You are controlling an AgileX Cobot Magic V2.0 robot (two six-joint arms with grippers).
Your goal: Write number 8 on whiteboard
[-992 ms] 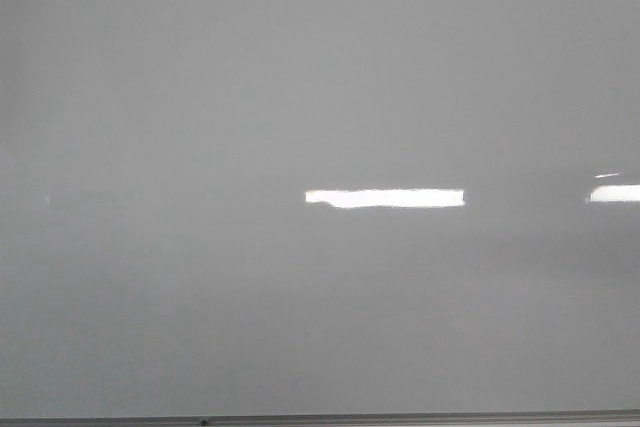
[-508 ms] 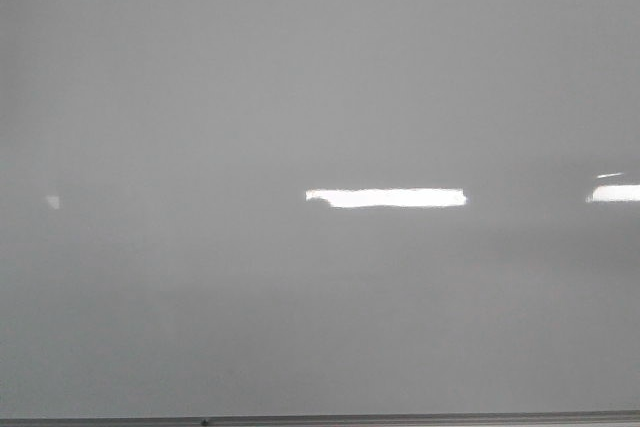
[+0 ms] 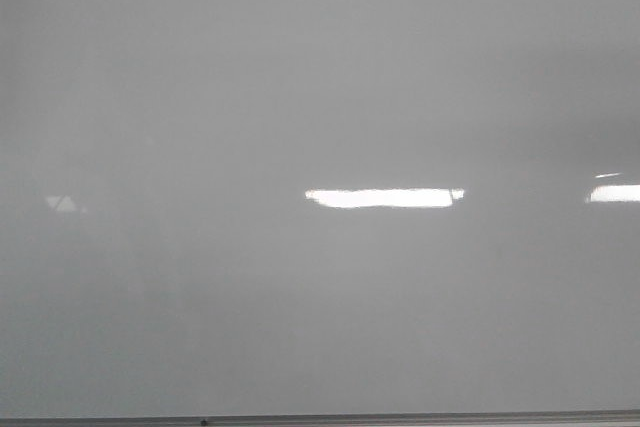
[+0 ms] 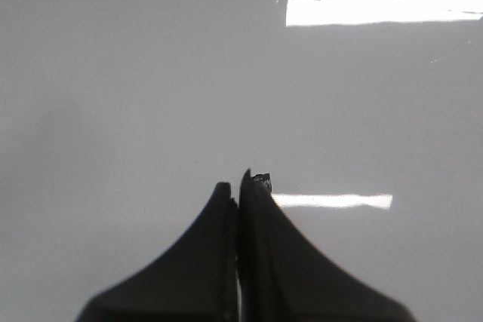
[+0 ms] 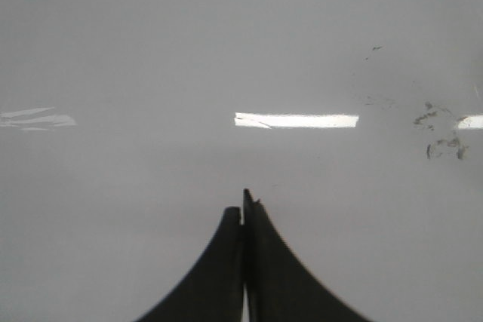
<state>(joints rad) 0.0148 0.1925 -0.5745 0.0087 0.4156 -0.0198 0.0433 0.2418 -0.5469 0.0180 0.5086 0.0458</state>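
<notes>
The whiteboard is a glossy pale grey board that fills the front view, with a thin grey frame edge along the bottom. No black figure 8 shows on it in any view. Neither gripper shows in the front view. In the left wrist view my left gripper is shut with nothing between its black fingers, over the bare whiteboard. In the right wrist view my right gripper is also shut and empty, over the whiteboard. No marker is in view.
Bright rectangular light reflections lie on the board. Faint grey smudges mark the board in the right wrist view, off to one side of the right gripper.
The faint reflection at the board's left has grown a little clearer. The board itself looks the same.
</notes>
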